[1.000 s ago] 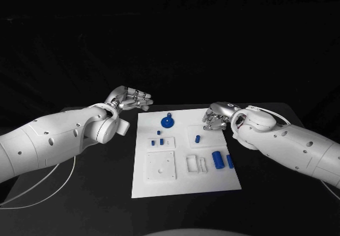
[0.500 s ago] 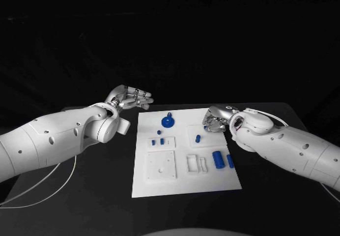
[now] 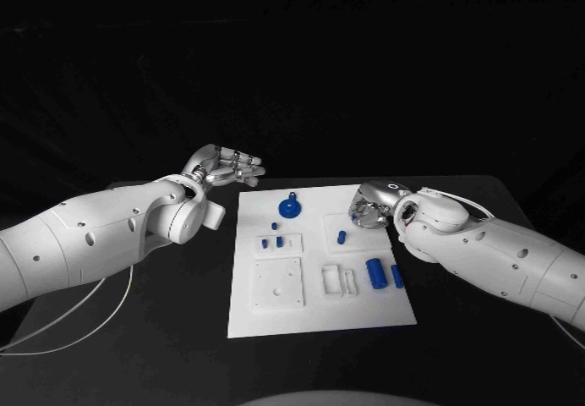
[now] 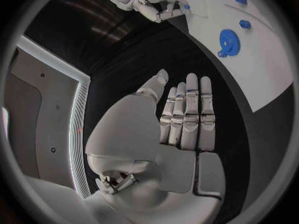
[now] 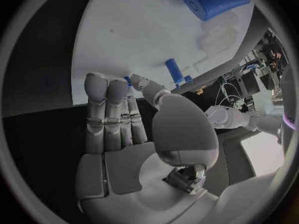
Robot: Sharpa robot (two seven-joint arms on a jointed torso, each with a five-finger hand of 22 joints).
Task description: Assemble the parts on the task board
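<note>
The white task board (image 3: 319, 258) lies flat in the middle of the black counter (image 3: 146, 338), with blue parts on it: a gear-shaped part (image 3: 289, 208) near its far edge, a small peg (image 3: 341, 237) standing mid-board, and a large cylinder (image 3: 375, 273) near its right edge. Since a second ago the right hand (image 3: 369, 211) has edged inward over the board's far right corner; its fingers are curled shut, with a small blue part at the fingertips. The left hand (image 3: 226, 169) has stayed raised beyond the board's far left corner, fingers straight and empty.
</note>
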